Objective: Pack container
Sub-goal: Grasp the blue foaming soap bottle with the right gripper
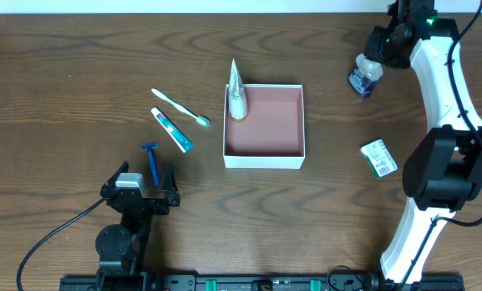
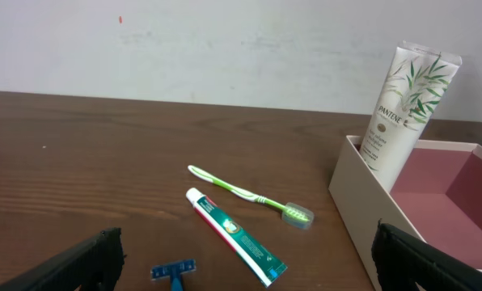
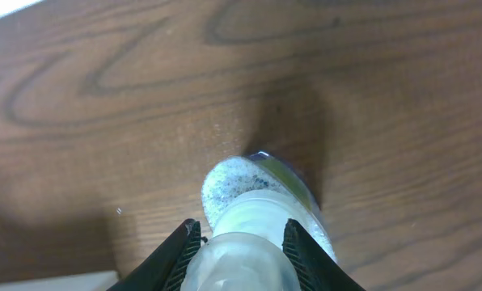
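The container (image 1: 264, 158), a shallow white-walled box with a reddish-brown floor, sits mid-table; it also shows in the left wrist view (image 2: 362, 194). A white Pantene tube (image 1: 236, 93) leans in its far left corner, also in the left wrist view (image 2: 403, 109). My right gripper (image 1: 378, 50) is shut on the cap of a small blue-and-white bottle (image 1: 364, 76) at the far right; the right wrist view shows the jaws (image 3: 239, 255) clamping the bottle (image 3: 261, 202). My left gripper (image 1: 140, 194) is open and empty near the front left.
Left of the container lie a green toothbrush (image 1: 180, 107), a toothpaste tube (image 1: 172, 129) and a blue razor (image 1: 151, 160). They also show in the left wrist view: toothbrush (image 2: 249, 194), toothpaste (image 2: 234, 234), razor (image 2: 173, 273). A green-and-white packet (image 1: 378, 158) lies at the right.
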